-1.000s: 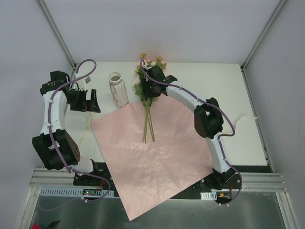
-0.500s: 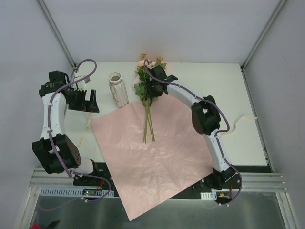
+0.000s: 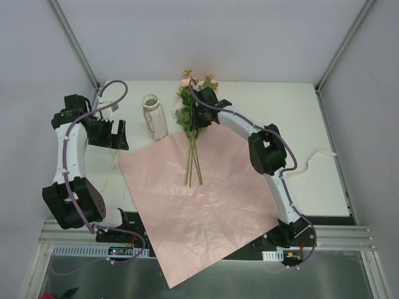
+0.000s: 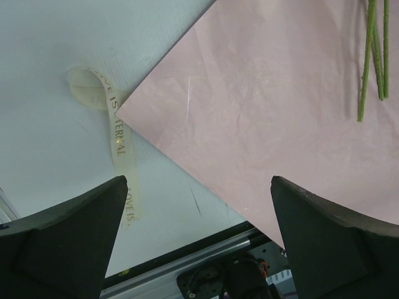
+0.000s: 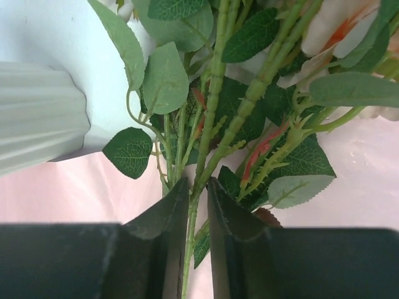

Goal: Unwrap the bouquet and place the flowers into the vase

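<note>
Flowers (image 3: 191,163) lie on flat pink paper (image 3: 199,218), heads toward the far edge, just right of the upright vase (image 3: 155,118). White tabletop (image 3: 293,112), pale grey walls (image 3: 206,37).

Since a second ago: right elbow has swung inward, left gripper (image 4: 196,187) has shifted slightly left; flowers, vase and paper unmoved.

Left gripper gapes wide above the paper corner and ribbon (image 4: 118,140). Right gripper (image 5: 197,184) jaws stand narrow around a stem; actual pinch cannot be told. Wrist hides some blooms from above.
</note>
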Controlling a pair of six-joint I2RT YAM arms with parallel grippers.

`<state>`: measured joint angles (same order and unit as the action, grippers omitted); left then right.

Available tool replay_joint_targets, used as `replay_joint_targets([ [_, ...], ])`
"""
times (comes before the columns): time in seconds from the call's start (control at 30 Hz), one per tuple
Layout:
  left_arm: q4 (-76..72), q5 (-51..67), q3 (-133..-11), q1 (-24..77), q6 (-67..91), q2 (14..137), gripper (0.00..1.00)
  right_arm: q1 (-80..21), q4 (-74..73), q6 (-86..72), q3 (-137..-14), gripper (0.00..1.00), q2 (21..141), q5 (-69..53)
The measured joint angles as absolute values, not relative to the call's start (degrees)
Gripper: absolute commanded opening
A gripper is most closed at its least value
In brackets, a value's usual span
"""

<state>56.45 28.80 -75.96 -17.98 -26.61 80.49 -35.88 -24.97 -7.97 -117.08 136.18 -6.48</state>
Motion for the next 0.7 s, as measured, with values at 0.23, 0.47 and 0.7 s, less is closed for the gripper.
replay_joint_targets([
  [0.23, 56.38, 27.94, -75.77, -17.98, -27.22, 78.89, 0.99, -35.44, -22.81, -9.32, -115.20, 0.01, 136.20, -6.70],
  [0.47, 56.38, 27.79, -74.72, -17.98, -27.90, 77.21, 0.99, -35.27, -18.11, -10.44, -106.63, 0.01, 130.98, -6.68],
  [0.7, 56.42, 27.59, -74.17, -17.98, -27.99, 76.49, 0.99, -35.27, -14.46, -11.55, -98.87, 0.01, 120.81, -6.72],
])
